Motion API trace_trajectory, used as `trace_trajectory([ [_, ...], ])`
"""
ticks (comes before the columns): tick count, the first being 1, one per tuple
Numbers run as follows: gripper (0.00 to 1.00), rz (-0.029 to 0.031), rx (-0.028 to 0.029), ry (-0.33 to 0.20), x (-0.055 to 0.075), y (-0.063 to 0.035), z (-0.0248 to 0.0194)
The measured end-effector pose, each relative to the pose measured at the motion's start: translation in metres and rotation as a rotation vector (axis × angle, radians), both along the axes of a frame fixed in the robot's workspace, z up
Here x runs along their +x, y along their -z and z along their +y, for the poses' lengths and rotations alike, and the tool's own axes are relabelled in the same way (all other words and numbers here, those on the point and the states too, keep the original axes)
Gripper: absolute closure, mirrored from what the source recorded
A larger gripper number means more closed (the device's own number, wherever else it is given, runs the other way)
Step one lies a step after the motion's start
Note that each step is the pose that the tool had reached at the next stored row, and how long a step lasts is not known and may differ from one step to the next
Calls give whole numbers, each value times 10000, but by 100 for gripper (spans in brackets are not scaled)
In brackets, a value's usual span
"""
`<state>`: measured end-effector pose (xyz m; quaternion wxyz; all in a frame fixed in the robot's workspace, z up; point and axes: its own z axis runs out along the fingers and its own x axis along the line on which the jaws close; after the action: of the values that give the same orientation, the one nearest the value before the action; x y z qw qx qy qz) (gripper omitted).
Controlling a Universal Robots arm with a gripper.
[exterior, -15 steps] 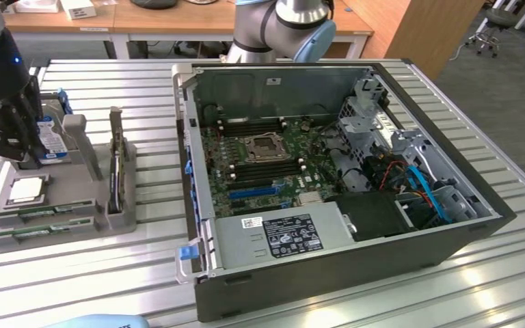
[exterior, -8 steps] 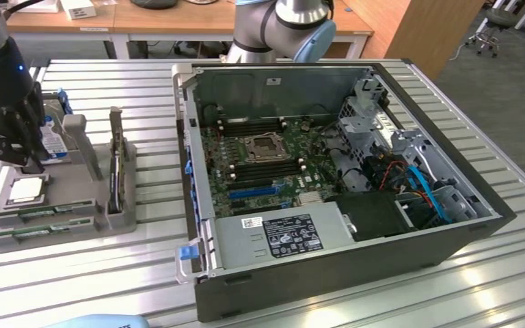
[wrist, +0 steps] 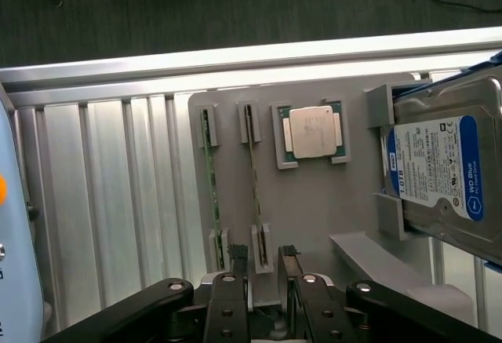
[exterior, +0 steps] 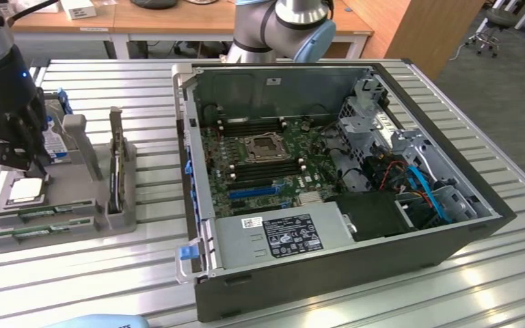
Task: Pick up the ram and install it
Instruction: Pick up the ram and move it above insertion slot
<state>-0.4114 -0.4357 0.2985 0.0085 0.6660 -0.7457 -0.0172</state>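
Note:
Two ram sticks, thin green boards on edge, sit in slots of a grey holder point(wrist: 314, 209): one point(wrist: 210, 174) nearer the holder's edge, the other point(wrist: 252, 172) beside it. My gripper point(wrist: 264, 263) hovers open above the end of the second stick, which lies in line with the gap between the black fingertips point(wrist: 238, 263); nothing is held. In the exterior view the gripper point(exterior: 27, 162) hangs over the holder at the exterior view's left, with the ram sticks point(exterior: 42, 213) just in front of it. The open computer case point(exterior: 335, 157) shows the motherboard with dark memory slots point(exterior: 255, 168) around the processor socket point(exterior: 264, 145).
On the holder also rest a square silver processor point(wrist: 314, 133) and a hard drive with a blue-and-white label point(wrist: 443, 166). A thin part point(exterior: 117, 171) stands on edge in the holder, at its side nearest the case. The case holds a power supply point(exterior: 281, 236) and blue cables point(exterior: 431, 195). The ribbed metal table point(exterior: 153, 266) carries everything.

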Motion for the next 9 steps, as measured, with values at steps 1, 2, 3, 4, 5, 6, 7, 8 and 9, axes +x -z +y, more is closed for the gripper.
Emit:
trace_trajectory([
  [1,71,1,-8,0,0,7,0],
  [2,71,0,-16,0,0,16,0],
  [3,71,0,-23,1,0,25,0],
  [4,71,0,-33,0,0,33,0],
  [5,71,0,-42,0,0,41,0],
  [6,71,0,-50,0,0,48,0],
  [7,71,0,-59,0,0,56,1],
  [8,71,0,-67,0,0,62,1],
  [9,71,1,-74,1,-1,69,1],
])
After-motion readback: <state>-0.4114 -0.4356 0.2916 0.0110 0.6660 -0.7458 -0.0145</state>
